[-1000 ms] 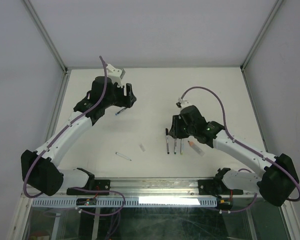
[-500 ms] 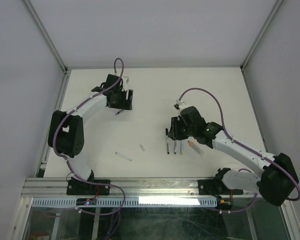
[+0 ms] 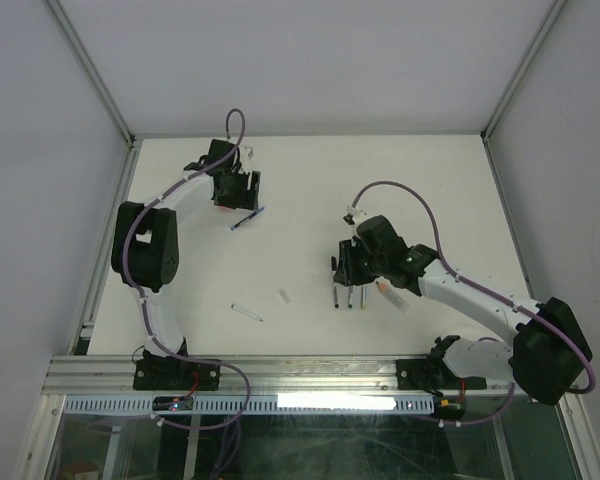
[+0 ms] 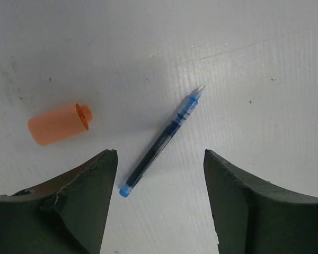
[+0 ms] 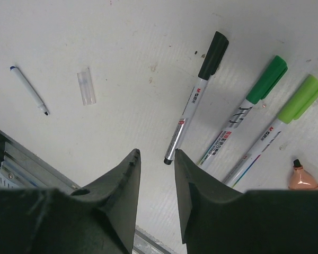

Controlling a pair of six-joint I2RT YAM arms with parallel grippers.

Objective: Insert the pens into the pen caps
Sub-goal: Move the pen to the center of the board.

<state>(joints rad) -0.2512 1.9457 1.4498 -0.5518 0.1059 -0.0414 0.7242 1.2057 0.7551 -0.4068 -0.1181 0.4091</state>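
A dark blue pen (image 4: 161,140) lies uncapped on the table, its blue end between the tips of my open left gripper (image 4: 159,153), which hovers above it. An orange pen cap (image 4: 58,124) lies just left of it. From above, this pen (image 3: 247,218) shows beside the left gripper (image 3: 237,192). My right gripper (image 5: 155,153) is open by a narrow gap and holds nothing. Right by its fingertips lie three capped pens: black cap (image 5: 214,53), dark green cap (image 5: 267,76), light green cap (image 5: 302,98).
A thin white pen (image 5: 29,90) and a clear cap (image 5: 86,85) lie left of the right gripper. An orange-tipped piece (image 5: 299,177) sits beside the light green pen. The metal rail (image 3: 310,372) runs along the table's near edge.
The left gripper has dropped well down toward the blue pen. The right gripper has drifted a little toward the near edge.
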